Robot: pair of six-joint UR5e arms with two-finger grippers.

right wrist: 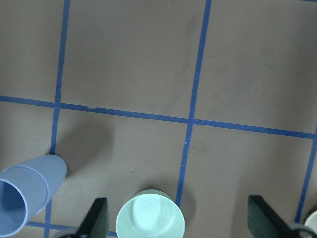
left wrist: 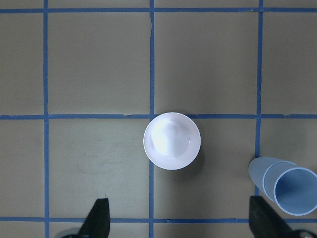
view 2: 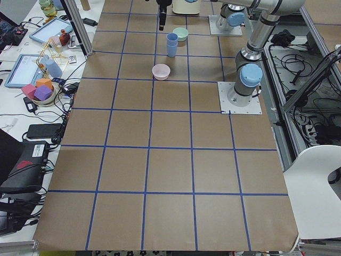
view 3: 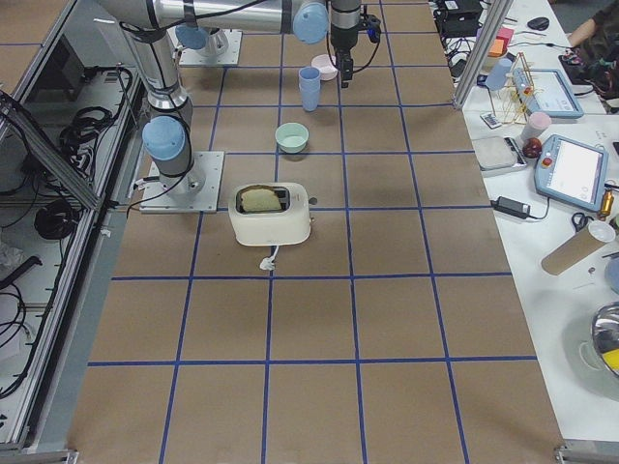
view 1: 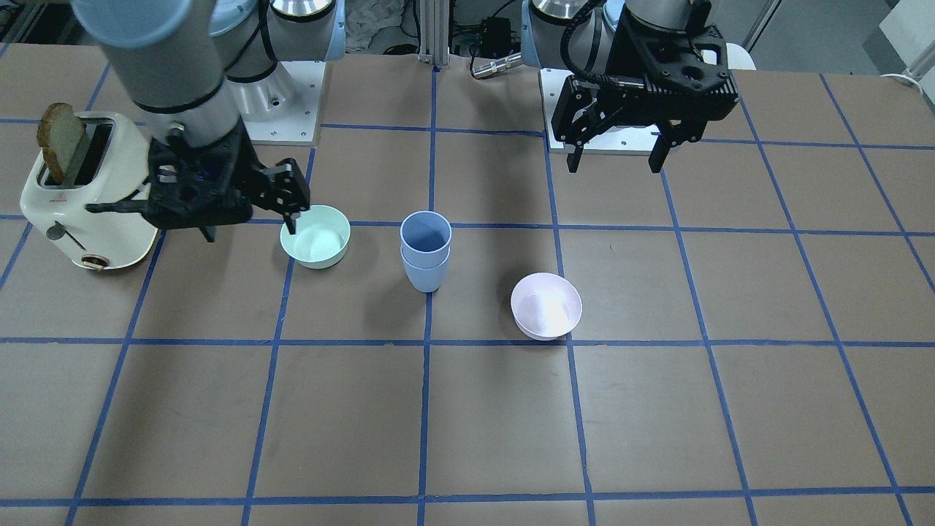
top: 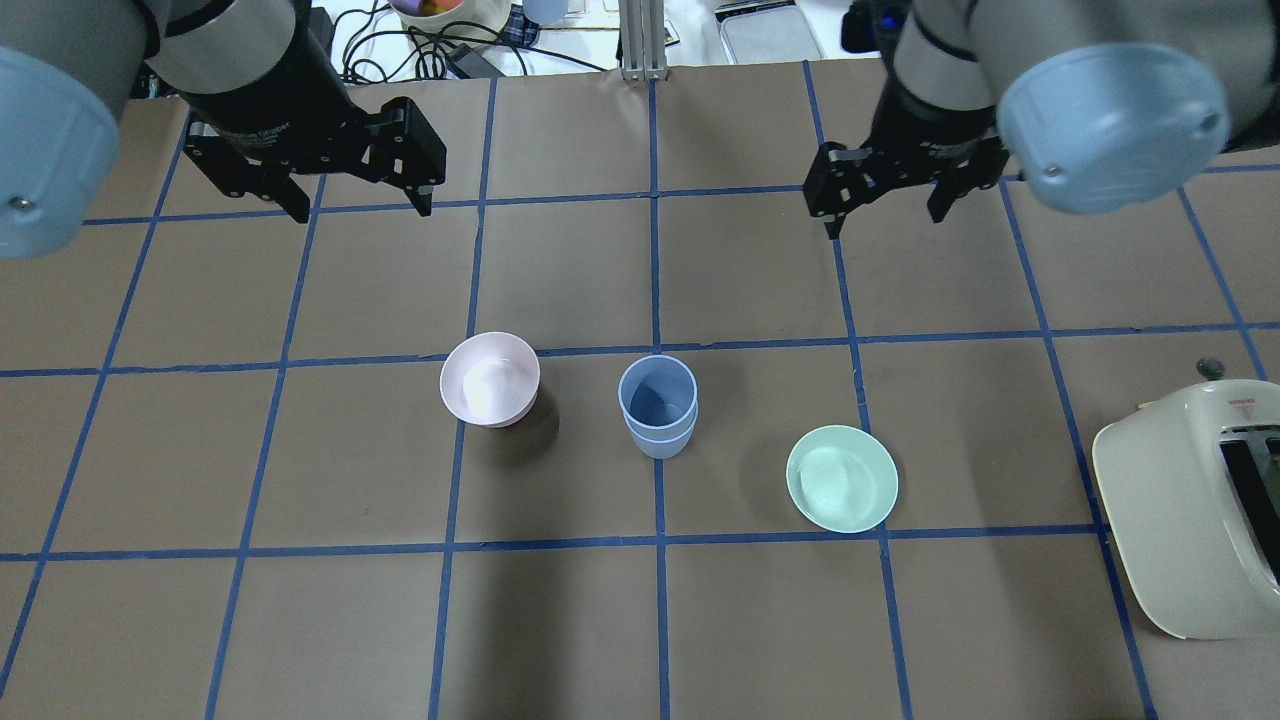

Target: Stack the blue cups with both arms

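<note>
The two blue cups [view 1: 426, 252] stand upright, one nested in the other, at the middle of the table [top: 657, 405]. They also show at the lower right of the left wrist view [left wrist: 285, 186] and the lower left of the right wrist view [right wrist: 25, 198]. My left gripper [top: 362, 210] is open and empty, held high over the table, well away from the cups. My right gripper [top: 885, 222] is open and empty, hovering by the mint-green bowl [view 1: 315, 236], apart from the cups [view 1: 250, 232].
A pale pink bowl [top: 489, 379] sits to the left of the cups, below the left gripper's camera [left wrist: 172, 141]. The mint-green bowl [top: 841, 478] sits to their right. A cream toaster [top: 1195, 510] with a slice of toast [view 1: 62, 142] stands farther to the right.
</note>
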